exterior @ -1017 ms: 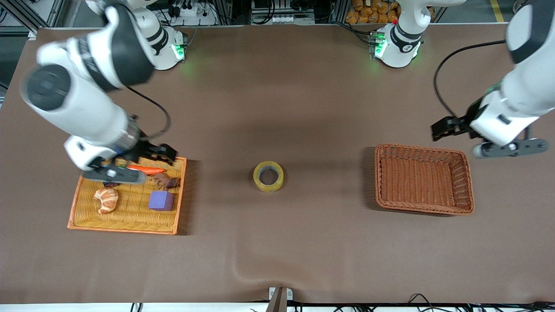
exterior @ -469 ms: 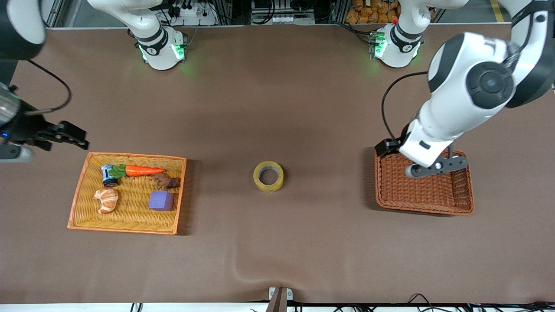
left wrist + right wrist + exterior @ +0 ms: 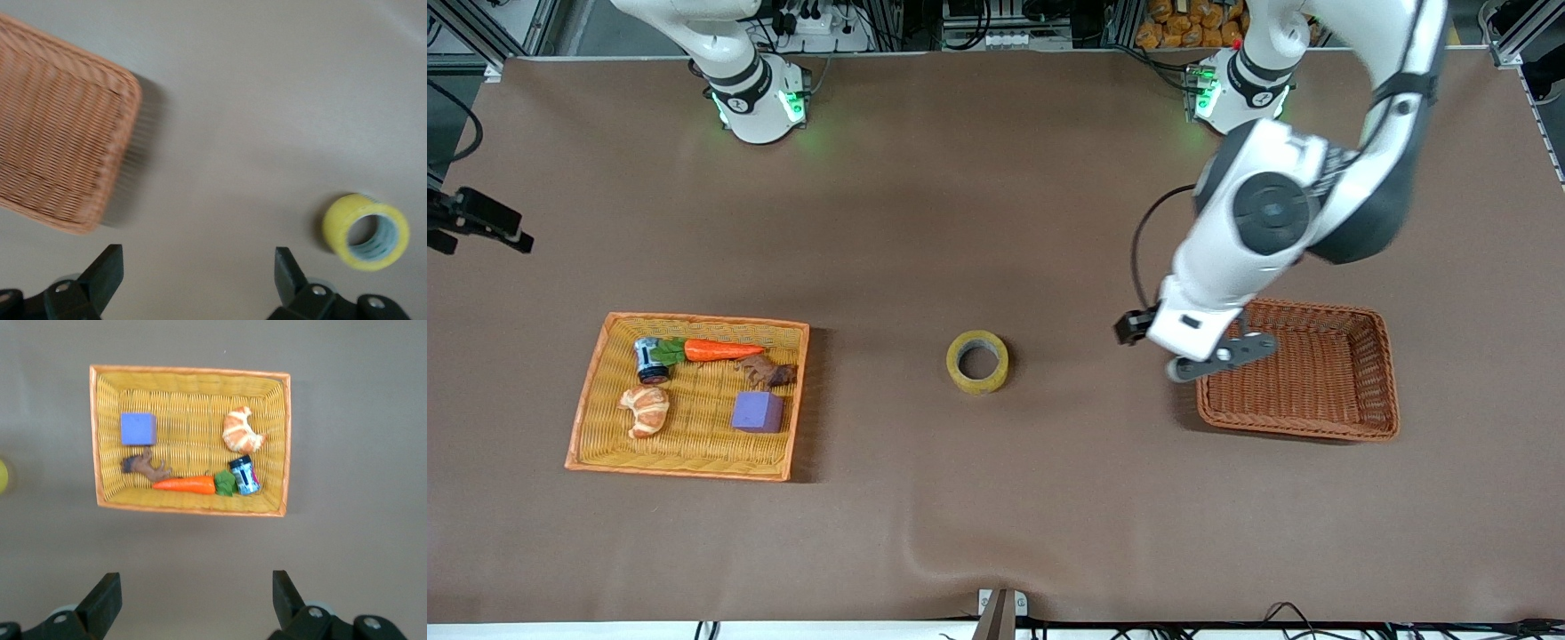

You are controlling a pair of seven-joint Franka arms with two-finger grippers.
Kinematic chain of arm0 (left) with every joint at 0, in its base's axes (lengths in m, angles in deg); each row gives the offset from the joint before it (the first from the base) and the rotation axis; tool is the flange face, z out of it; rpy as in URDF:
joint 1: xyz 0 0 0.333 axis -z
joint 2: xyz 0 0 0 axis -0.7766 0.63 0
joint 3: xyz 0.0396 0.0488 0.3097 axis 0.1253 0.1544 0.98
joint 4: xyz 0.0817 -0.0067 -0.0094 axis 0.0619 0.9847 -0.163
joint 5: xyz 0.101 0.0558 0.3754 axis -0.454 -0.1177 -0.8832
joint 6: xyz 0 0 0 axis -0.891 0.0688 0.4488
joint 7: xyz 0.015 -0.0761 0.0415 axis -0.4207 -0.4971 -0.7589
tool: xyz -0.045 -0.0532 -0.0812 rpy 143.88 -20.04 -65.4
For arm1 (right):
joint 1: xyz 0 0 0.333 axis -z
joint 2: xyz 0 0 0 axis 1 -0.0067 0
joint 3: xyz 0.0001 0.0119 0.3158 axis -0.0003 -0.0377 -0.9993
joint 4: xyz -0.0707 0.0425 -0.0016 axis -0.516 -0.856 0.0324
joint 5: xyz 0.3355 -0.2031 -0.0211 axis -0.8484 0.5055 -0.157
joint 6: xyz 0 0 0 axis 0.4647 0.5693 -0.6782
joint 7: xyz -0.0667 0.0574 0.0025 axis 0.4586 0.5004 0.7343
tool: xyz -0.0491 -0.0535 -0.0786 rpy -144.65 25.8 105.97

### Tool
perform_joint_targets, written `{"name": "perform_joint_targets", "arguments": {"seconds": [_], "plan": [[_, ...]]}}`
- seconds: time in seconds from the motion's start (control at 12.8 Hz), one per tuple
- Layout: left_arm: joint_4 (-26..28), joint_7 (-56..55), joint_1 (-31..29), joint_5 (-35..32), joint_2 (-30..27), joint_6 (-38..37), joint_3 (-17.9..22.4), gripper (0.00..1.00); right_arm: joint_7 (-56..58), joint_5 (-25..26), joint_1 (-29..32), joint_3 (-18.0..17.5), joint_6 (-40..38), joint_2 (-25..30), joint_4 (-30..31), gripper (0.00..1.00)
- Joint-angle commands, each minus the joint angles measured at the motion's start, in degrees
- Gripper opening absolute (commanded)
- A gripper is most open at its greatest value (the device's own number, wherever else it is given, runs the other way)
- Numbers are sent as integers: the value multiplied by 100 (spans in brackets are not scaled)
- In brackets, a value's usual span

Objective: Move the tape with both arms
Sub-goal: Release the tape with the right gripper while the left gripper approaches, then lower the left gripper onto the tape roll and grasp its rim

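On the bare mat midway between the yellow tray (image 3: 587, 391) and the brown basket (image 3: 1369, 427), the tape (image 3: 977, 361) lies flat, untouched. Over the basket's tape-side edge hangs the left gripper (image 3: 198, 277), fingers spread wide and empty, its arm hiding that rim. Cut off at the table's end, the right gripper (image 3: 193, 597) is also wide and empty.

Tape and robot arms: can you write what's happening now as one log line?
tape: flat on table, untouched | left gripper: open, over basket edge | right gripper: open, waits off tray
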Motion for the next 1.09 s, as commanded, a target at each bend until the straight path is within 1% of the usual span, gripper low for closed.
{"name": "perform_joint_targets", "arguments": {"seconds": [0.0, 0.16, 0.23, 0.31, 0.39, 0.47, 0.55, 0.63, 0.7, 0.86, 1.02], "plan": [[-102, -562, 360, 70, 460, 584, 44, 100, 207, 104, 212, -163, 16, 102, 220, 100], [-137, -720, 746, -27, 925, 980, 79, 100, 181, 139, 177, -154, 7, 84, 194, 100], [-233, -791, 827, -27, 1189, 1269, 97, 100, 181, 148, 186, -154, 7, 32, 194, 100], [-486, -809, 862, -10, 1531, 1577, 62, 100, 181, 183, 186, -154, 16, 14, 194, 100], [-724, -835, 1045, -27, 1873, 1815, 105, 100, 181, 218, 177, -154, 16, 14, 194, 100], [-831, -853, 1152, -36, 2181, 2174, 158, 100, 172, 219, 160, -163, 7, 5, 176, 100], [-840, -853, 1188, -27, 2358, 2543, 158, 100, 181, 219, 116, -163, -10, 5, 185, 100], [-840, -871, 1414, -36, 2482, 2799, 167, 100, 181, 219, 124, -163, -11, -4, 185, 100], [-840, -932, 1564, -27, 2614, 2915, 185, 100, 172, 219, 124, -163, -2, -4, 185, 100], [-876, -1064, 1592, -9, 2808, 3344, 176, 100, 172, 219, 124, -163, -11, -4, 194, 100], [-849, -1090, 1653, -18, 2878, 3355, 176, 100, 172, 219, 124, -163, -11, -4, 176, 100]]}}
